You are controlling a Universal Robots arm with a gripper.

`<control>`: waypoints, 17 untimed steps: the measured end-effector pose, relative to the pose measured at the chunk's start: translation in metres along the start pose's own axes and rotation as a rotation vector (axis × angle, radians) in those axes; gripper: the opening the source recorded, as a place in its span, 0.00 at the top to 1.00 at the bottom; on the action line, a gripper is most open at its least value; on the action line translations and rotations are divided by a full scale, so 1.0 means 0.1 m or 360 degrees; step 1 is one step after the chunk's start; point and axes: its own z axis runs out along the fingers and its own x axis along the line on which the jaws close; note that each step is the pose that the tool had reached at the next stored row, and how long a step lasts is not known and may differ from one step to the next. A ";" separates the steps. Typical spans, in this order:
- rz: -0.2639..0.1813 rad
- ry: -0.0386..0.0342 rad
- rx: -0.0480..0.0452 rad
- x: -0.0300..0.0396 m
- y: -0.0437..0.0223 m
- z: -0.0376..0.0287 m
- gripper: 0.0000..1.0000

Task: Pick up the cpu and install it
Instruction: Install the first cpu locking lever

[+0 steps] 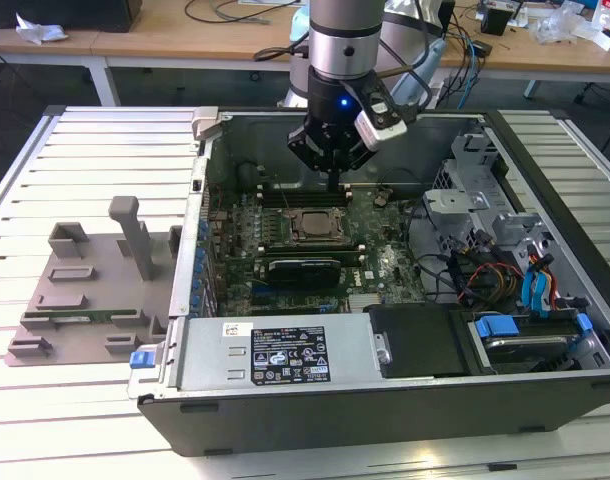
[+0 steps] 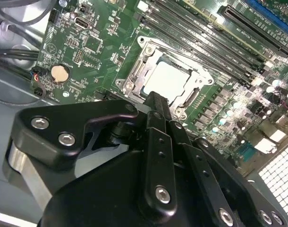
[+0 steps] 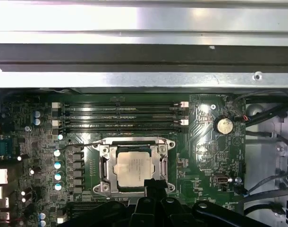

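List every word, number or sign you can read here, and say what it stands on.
Nothing can be read with confidence.
Large label on the power supply: print too small to read.
Top of the cpu, which sits in its socket: faint marks, blurred.
Motherboard: white lettering, too small to read.

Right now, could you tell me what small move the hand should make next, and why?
Probably a slow, straight lift away. In the first wrist view the cpu lies flat inside the socket frame, and the hand hangs at its edge.
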 end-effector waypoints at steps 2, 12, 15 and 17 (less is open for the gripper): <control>-0.0037 -0.0001 -0.0002 0.000 0.000 0.000 0.89; -0.0172 -0.0006 -0.0007 0.000 0.000 0.000 0.89; -0.0173 -0.0006 -0.0007 0.019 0.000 -0.001 0.89; -0.0174 -0.0006 -0.0007 0.072 0.002 -0.003 0.89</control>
